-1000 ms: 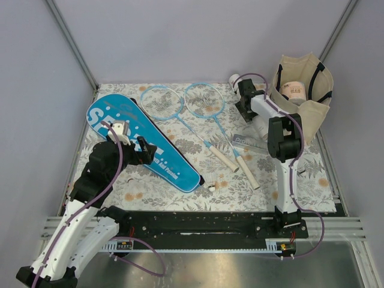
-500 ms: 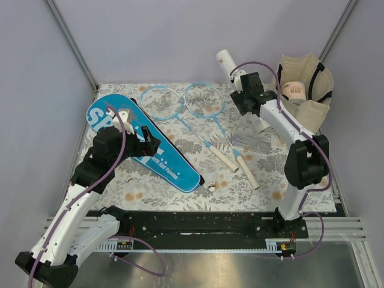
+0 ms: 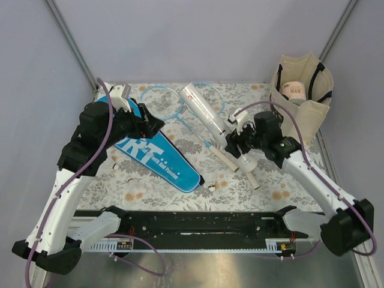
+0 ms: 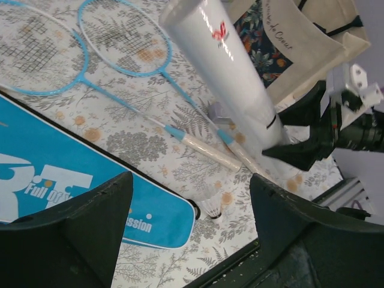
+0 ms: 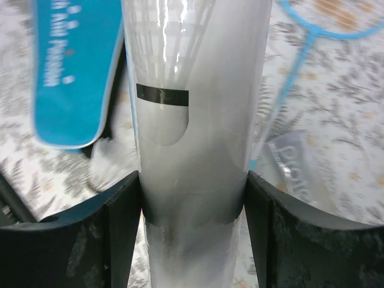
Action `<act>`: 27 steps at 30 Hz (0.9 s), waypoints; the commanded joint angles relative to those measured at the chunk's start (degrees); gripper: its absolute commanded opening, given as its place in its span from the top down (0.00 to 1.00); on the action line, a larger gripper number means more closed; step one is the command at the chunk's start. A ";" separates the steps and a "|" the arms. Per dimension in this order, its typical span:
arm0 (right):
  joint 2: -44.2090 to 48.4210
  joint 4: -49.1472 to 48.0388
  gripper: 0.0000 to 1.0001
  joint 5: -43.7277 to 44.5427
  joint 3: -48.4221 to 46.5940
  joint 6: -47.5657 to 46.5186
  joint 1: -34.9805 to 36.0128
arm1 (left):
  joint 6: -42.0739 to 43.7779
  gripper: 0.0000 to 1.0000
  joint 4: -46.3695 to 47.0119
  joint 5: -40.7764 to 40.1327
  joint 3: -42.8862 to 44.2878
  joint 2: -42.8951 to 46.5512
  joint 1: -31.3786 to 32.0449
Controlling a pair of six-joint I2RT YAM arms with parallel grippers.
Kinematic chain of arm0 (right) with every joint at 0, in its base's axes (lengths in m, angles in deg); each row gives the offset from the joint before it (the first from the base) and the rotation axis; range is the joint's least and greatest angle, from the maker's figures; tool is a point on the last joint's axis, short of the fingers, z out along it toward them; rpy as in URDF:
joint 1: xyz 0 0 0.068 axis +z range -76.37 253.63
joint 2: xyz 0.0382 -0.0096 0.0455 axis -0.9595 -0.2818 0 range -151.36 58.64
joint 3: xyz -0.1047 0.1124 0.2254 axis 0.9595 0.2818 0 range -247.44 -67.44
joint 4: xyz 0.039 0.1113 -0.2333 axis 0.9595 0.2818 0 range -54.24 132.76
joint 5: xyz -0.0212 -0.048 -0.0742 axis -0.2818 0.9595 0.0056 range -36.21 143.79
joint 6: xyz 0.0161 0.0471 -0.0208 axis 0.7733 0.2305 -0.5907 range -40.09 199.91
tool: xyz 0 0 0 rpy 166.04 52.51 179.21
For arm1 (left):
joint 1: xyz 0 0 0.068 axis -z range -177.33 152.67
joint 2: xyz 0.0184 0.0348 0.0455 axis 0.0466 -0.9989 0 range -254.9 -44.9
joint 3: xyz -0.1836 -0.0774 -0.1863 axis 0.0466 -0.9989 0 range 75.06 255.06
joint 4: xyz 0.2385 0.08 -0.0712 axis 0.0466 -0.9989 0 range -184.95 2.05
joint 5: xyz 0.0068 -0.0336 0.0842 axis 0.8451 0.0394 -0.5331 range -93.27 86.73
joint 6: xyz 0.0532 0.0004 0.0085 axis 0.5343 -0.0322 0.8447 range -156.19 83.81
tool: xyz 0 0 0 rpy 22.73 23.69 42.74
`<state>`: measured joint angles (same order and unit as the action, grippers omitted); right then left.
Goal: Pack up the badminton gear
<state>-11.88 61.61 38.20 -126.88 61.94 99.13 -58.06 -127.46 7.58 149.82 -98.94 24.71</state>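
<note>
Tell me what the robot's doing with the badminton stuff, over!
Right jaws shut on white tube, held tilted above the rackets. Left jaws open, empty, over blue cover. Shuttlecock loose beside cover's tip.

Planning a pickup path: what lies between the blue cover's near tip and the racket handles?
Only the shuttlecock, seen in the top and left wrist views.

The top external camera looks down from high behind the near edge, taking in the whole tabletop (image 3: 288,180). The left wrist camera peers between the fingers (image 4: 78,228) of the left end effector (image 4: 191,177), low across the rackets (image 4: 120,33) toward the right end effector (image 4: 292,133). The right wrist camera sits very close — the white tube (image 5: 192,90) fills it — and all three views share that tube.
</note>
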 commanded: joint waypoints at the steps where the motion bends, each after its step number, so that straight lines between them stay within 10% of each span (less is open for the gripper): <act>1: 9.95 -10.98 0.54 -18.85 9.32 -0.57 0.08 | -3.00 0.19 -1.27 7.07 6.26 -2.90 -0.24; 15: 15.06 -6.42 0.52 -24.22 10.66 -4.87 4.30 | 1.48 0.40 -6.90 22.01 18.49 -12.40 -0.25; 21: 14.98 -5.28 0.53 -23.60 10.48 -6.37 4.91 | 2.79 0.63 -7.60 22.98 17.35 -12.93 -0.16; 27: 15.15 -3.35 0.55 -24.05 10.22 -7.86 5.09 | 4.29 0.46 -10.93 18.60 19.36 -13.46 -0.16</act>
<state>1.76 59.59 16.30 -114.55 56.30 103.59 -55.61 -136.72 28.30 166.11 -111.92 24.71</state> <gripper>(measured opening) 0.709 0.521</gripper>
